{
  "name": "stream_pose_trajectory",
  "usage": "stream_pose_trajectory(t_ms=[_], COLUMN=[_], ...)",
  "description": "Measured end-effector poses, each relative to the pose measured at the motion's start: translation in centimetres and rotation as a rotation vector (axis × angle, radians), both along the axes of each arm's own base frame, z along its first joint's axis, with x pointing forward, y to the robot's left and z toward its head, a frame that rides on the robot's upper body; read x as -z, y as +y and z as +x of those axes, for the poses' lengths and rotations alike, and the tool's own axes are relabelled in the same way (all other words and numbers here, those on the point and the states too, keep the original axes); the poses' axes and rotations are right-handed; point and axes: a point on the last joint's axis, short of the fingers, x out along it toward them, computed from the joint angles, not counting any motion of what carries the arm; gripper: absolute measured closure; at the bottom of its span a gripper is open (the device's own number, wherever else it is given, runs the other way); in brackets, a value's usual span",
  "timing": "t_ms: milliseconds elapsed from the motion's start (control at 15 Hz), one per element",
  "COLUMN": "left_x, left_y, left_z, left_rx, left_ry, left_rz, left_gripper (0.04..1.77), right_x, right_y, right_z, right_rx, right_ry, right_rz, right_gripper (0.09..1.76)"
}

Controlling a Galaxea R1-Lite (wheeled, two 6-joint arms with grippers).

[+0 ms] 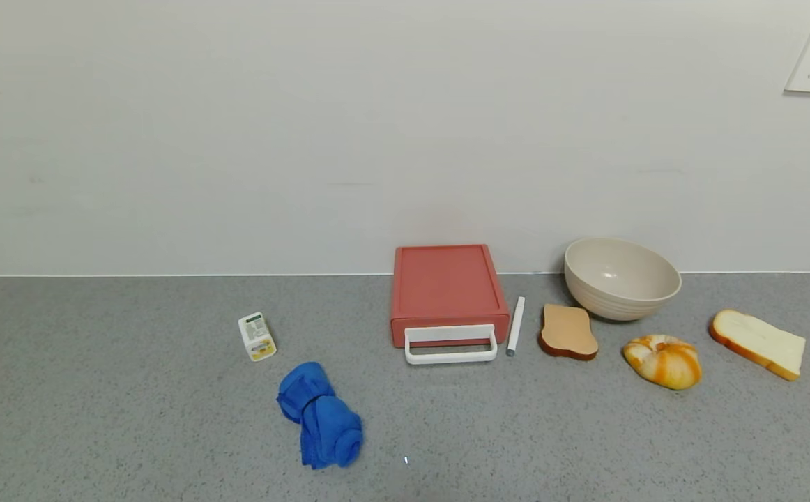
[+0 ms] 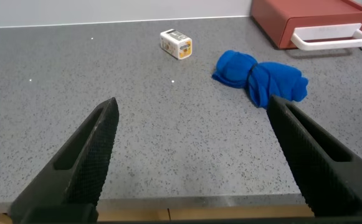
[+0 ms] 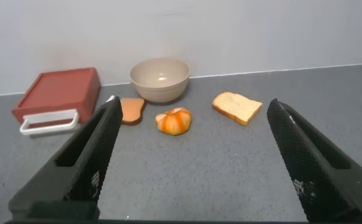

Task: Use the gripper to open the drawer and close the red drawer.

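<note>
With both the left gripper (image 2: 190, 149) and right gripper (image 3: 193, 155) wide open and empty, well short of the closed salmon-red plastic drawer (image 1: 447, 289), I judged either could clip the white marker pen (image 1: 516, 325) just beside its white loop handle (image 1: 451, 345).

The drawer (image 1: 447, 289) was a low, flat salmon-red plastic box that sat flat on the grey counter, its back end against the white wall. Its sliding tray was pushed in, flush with the front of the box. A white rectangular loop handle (image 1: 451, 344) stuck out from the front face toward the robot and lay level just above the counter surface.
</note>
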Motion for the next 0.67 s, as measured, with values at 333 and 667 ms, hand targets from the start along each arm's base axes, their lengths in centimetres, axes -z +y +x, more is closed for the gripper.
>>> stream_pose_trajectory(t_ms=[333,667], left_x=[0.0,0.0], left_y=[0.0,0.0], left_z=[0.0,0.0], left_rx=[0.0,0.0], left_ry=[0.0,0.003], left_rz=[0.0,0.0], left_gripper=[0.09,0.09], right_x=[4.9,9.2], right_y=[0.4,0.4], right_z=[-1.1,1.4], right_rx=[-0.099,-0.086], right_ry=[-0.019,-0.036], right_rz=[-0.028,-0.055], right_gripper=[0.14,0.14])
